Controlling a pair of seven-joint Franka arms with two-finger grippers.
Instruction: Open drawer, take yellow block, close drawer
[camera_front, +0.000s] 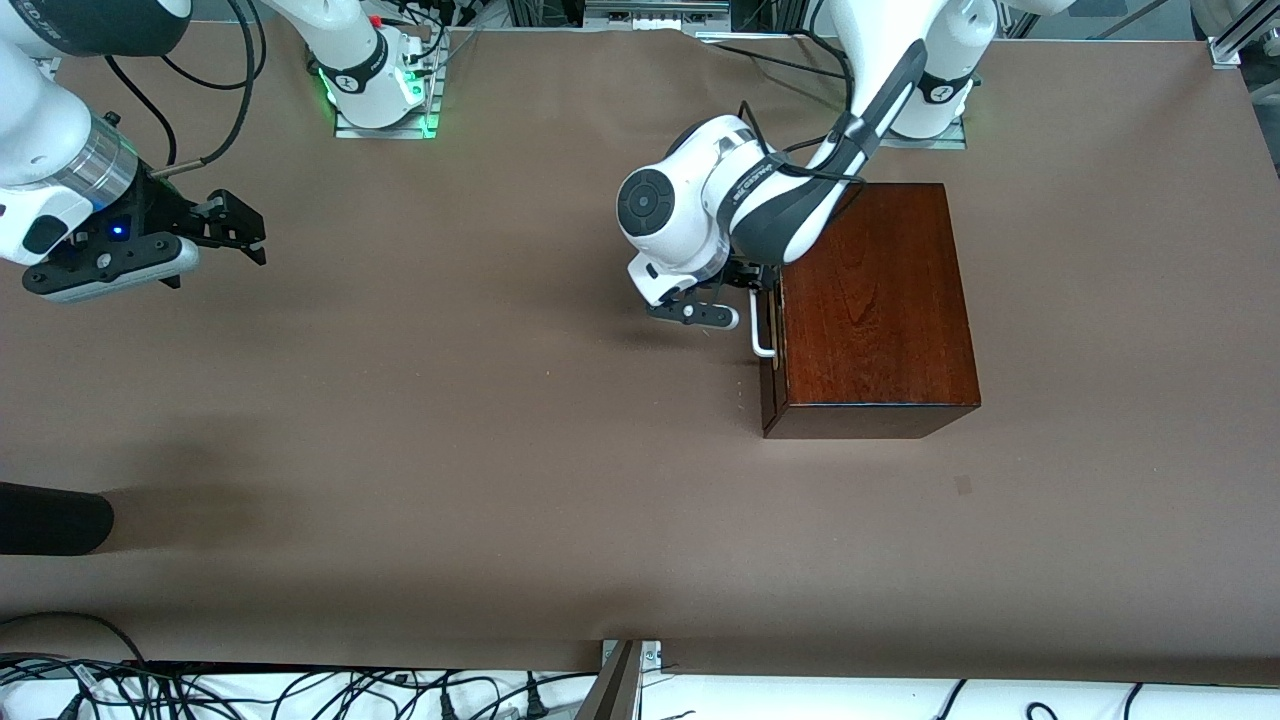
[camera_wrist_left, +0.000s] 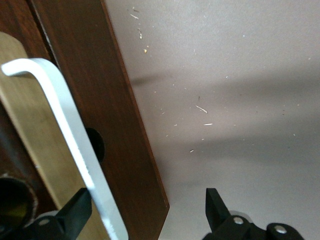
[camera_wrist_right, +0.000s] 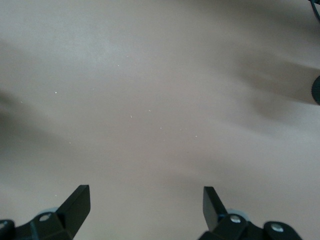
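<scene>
a glossy mahogany box (camera_front: 875, 305) sits on the brown table (camera_front: 450, 450) toward the left arm's end, close to that arm's base. its drawer (camera_front: 771, 345) is shut or very nearly so: the dark front lies almost flush with the box face, and the white bar handle (camera_front: 760, 325) stands out from it toward the right arm's end of the table.

the left gripper (camera_front: 742, 292) is down at the drawer front, at the handle's end that lies farther from the front camera. in the left wrist view its fingers (camera_wrist_left: 77, 210) stand wide apart, spread about the handle (camera_wrist_left: 65, 135); one fingertip lies just beside the bar, the other hangs over bare table. whether the pads touch the bar cannot be told, and nothing is clamped. a dark round hole (camera_wrist_left: 95, 145) shows in the drawer front (camera_wrist_left: 120, 115) next to the bar.

the right gripper (camera_front: 240, 230) waits in the air over bare table at the right arm's end, well apart from the box, its jaws fully spread and holding nothing; its wrist view shows both fingertips (camera_wrist_right: 77, 200) above plain cloth.

the yellow block is likely the bit of yellow that shows through the round hole at the lower left of the left wrist view.
</scene>
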